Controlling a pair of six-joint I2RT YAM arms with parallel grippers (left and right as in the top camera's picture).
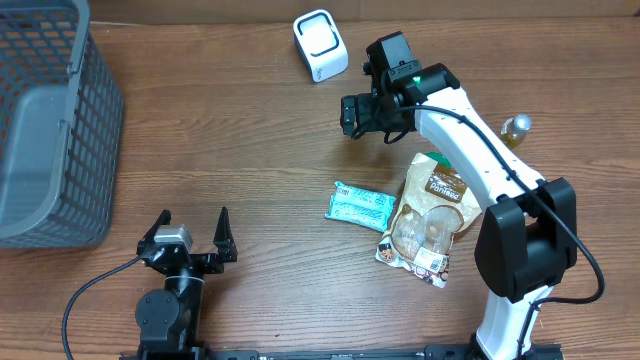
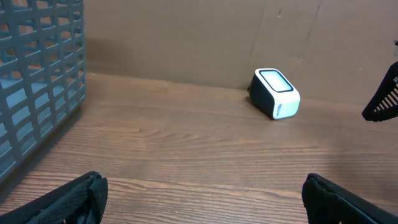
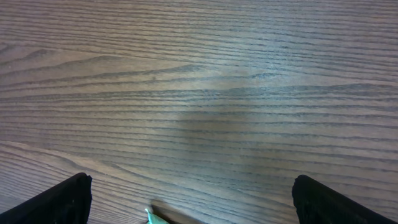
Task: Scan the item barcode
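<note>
Surface: brown wooden table (image 1: 250, 130) with clear grain; a plain brown wall stands behind it in the left wrist view.
Basket: grey plastic basket (image 1: 45, 120) at the left edge of the table, well apart from the other things.
Scanner: white barcode scanner (image 1: 320, 45) at the far side of the table, near the wall, with its window tilted upward (image 2: 277, 93).
Items: a teal packet (image 1: 360, 205) lies flat near the middle of the table. Just to its right lies a brown snack bag (image 1: 430, 215), partly under the right arm.
Bottle: a small bottle (image 1: 515, 127) shows behind the right arm; most of it is hidden.
Left gripper (image 1: 192, 235): at the near edge, jaws spread wide, nothing between them (image 2: 205, 205).
Right gripper (image 1: 370, 118): above bare wood between the scanner and the teal packet, jaws wide apart and empty (image 3: 199, 205).
Right wrist view: only a teal corner (image 3: 152, 216) of the packet shows at the bottom edge.
</note>
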